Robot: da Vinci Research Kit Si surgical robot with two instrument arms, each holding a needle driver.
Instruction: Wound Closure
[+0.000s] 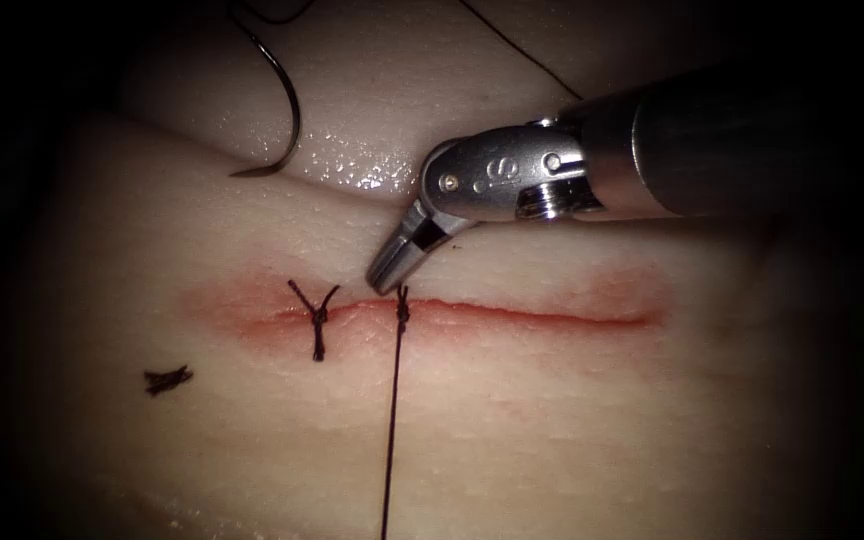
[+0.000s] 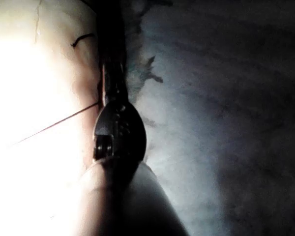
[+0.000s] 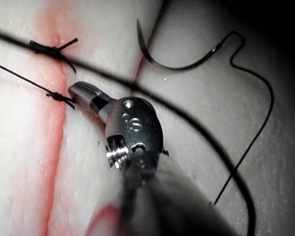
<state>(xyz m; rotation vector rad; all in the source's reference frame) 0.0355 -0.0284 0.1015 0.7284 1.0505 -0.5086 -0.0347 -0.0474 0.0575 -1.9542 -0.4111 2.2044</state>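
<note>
The cut (image 1: 532, 317) runs across the tissue (image 1: 552, 430). A tied stitch (image 1: 318, 320) closes its left end. Just right of it is a second knot (image 1: 402, 308), and its thread (image 1: 390, 440) runs straight towards the near edge of the view. My right tool (image 1: 384, 280) has its jaws shut on nothing, tip beside that knot on the far side of the cut. The right wrist view shows the same tip (image 3: 74, 89) close to the knot (image 3: 56, 97). The curved needle (image 1: 290, 95) lies free on the tissue, far left. A taut thread (image 2: 59, 123) reaches my left tool (image 2: 113, 125).
A short cut piece of thread (image 1: 167, 380) lies on the tissue at the near left. Slack thread (image 3: 258, 103) trails from the needle (image 3: 179, 65) across the far tissue. Red fluid stains the edges of the cut.
</note>
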